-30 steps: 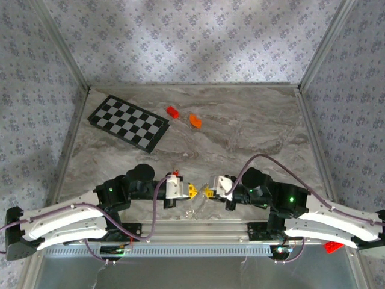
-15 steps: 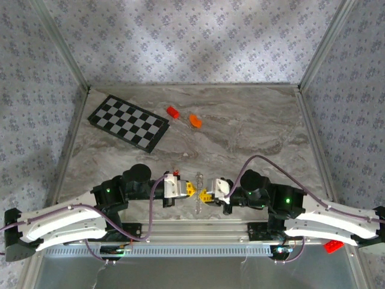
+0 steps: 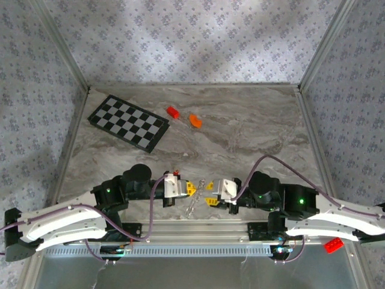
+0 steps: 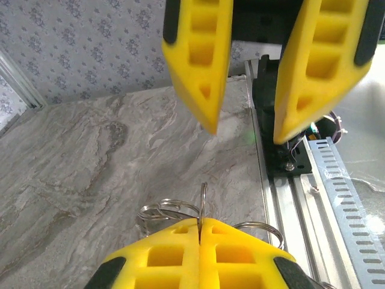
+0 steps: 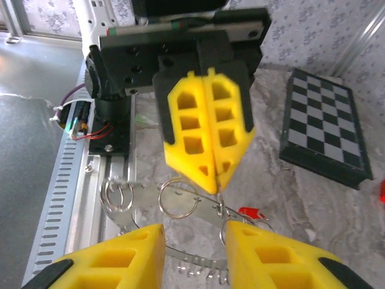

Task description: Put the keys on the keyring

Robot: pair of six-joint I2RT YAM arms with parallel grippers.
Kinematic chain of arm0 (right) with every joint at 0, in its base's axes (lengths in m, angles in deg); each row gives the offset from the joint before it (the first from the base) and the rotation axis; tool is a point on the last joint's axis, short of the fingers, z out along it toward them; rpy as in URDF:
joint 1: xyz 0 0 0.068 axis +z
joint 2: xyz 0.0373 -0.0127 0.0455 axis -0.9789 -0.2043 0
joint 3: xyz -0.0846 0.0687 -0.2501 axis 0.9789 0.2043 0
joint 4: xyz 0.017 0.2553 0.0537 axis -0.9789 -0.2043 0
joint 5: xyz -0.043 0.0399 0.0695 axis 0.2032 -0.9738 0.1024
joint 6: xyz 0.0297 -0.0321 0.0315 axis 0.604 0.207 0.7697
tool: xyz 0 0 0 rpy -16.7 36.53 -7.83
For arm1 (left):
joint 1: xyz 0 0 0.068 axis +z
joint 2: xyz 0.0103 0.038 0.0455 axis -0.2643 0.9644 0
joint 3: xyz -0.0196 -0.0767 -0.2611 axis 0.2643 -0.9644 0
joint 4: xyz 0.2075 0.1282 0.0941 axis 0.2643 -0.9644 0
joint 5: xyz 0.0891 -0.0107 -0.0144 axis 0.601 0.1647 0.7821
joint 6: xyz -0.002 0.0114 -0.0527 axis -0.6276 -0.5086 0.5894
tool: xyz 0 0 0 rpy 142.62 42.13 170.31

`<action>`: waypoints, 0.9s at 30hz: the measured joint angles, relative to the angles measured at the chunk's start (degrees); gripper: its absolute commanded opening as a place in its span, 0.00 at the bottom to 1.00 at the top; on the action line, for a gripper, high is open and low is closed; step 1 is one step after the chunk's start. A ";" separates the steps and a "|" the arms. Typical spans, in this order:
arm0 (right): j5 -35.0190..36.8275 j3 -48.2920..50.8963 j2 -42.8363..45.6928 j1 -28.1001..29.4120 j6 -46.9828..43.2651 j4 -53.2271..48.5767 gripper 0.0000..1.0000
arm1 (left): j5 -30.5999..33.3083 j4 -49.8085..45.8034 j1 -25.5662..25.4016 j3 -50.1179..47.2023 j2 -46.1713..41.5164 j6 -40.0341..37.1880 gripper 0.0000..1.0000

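The left pincer (image 4: 200, 227) is shut tight on the keyring (image 4: 203, 200), holding its thin wire edge-up well above the desk (image 3: 240, 132) near the front rail. Smaller silvery loops (image 5: 180, 215) fan out to either side of its tips. The right pincer (image 5: 194, 236) faces it close by, fingers apart and nothing between them. The key (image 5: 249, 212) — only its red head reads clearly — lies on the desk well below the ring cluster, on the far side of the left tips.

The step in hand looks like the right pincer taking hold of the ringed metal band. To do it well, it should come in low on the far side and close on the edge of the metal band. Its fingers should stay out of the dangling loops — snagging one would twist the ring in the left grip. The left should hold firm and level. Threading then calls for lining the key's hole up with the wire's free end and sliding it on slowly.
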 measured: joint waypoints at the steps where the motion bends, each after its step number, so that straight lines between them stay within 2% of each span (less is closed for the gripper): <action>1: 0.83 -0.79 -0.46 0.26 -0.42 -0.63 0.33 | 0.22 -0.09 0.00 0.00 0.15 0.00 0.00; 8: 4.13 -1.79 -5.25 0.74 -3.06 -1.90 0.31 | 1.33 -0.42 -0.28 0.00 1.49 0.00 0.00; 17: 5.84 -1.73 -6.16 0.72 -3.96 -1.09 0.31 | 1.22 -0.35 -0.42 0.00 1.49 -0.02 0.00; 27: 5.75 -1.22 -8.17 -0.17 -4.94 0.63 0.16 | 0.81 -0.35 -0.42 0.00 1.51 -0.02 0.00</action>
